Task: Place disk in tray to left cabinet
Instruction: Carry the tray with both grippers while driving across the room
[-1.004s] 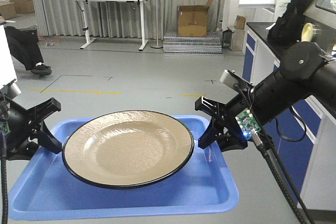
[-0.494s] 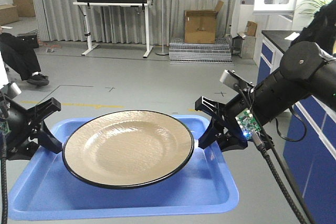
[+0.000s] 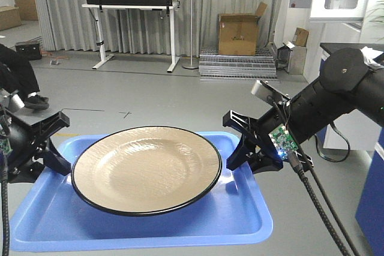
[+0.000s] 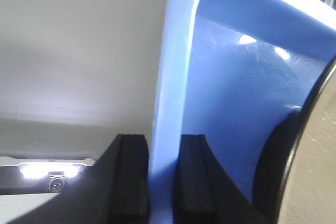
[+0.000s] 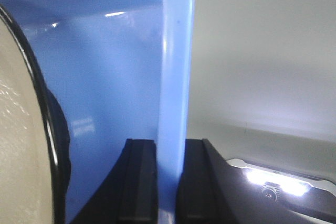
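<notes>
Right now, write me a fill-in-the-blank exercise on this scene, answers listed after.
The disk lies in a tray coloured ____.
The disk's thin border is ____.
The left gripper is shut on the tray's ____.
Counting the right gripper, the grippers holding the tray number ____.
Missing words: blue, black, rim, two.

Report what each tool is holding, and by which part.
Both hold the tray: the left tool is shut on its left rim, the right tool on its right rim. The disk lies in it, ungripped.
</notes>
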Tool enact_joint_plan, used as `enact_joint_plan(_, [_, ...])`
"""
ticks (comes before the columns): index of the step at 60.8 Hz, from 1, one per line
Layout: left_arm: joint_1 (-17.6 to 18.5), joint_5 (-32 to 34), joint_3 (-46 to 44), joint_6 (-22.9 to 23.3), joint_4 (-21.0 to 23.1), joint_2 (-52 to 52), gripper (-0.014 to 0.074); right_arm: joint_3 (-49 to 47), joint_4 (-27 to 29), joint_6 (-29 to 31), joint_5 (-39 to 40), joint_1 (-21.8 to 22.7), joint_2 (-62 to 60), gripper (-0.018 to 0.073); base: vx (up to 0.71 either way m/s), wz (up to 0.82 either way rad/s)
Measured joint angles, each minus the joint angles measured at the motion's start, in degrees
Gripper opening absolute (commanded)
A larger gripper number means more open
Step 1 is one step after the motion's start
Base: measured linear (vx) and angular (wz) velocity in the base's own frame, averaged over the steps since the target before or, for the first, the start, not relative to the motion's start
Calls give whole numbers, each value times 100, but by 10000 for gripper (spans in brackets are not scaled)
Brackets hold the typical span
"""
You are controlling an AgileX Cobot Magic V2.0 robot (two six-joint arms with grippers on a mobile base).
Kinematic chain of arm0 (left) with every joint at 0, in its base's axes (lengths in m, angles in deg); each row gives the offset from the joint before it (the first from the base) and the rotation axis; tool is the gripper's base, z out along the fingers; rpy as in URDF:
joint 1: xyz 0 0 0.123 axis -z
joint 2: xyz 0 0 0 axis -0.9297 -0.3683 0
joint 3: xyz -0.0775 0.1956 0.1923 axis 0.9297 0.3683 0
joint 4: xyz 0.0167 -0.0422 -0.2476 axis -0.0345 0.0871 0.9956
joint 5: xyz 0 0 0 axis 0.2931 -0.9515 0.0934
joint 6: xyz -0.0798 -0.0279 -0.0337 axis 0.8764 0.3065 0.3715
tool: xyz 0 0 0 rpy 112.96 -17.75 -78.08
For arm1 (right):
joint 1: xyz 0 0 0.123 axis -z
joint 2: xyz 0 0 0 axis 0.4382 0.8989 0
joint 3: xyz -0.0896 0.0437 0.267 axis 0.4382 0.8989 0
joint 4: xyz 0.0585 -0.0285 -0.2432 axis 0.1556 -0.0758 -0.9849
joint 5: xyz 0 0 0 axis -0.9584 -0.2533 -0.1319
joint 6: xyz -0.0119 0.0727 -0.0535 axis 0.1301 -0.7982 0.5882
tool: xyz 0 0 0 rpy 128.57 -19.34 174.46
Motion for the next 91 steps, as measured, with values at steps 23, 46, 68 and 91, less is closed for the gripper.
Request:
enact_joint_plan(23, [0, 0, 0, 0, 0, 0, -1, 0, 0, 0, 0, 0, 6, -4, 64, -3])
enact_joint_plan(46, [0, 0, 0, 0, 0, 0, -1, 0, 3, 0, 0, 0, 10, -4, 66, -6])
enact_joint_plan(68, [0, 0, 0, 0, 4, 0, -1, 0, -3, 0, 1, 0, 10, -4, 70, -2])
enact_joint_plan(91, [0, 0, 0, 0, -4, 0, -1, 0, 7, 0, 1, -5, 10, -4, 68, -3])
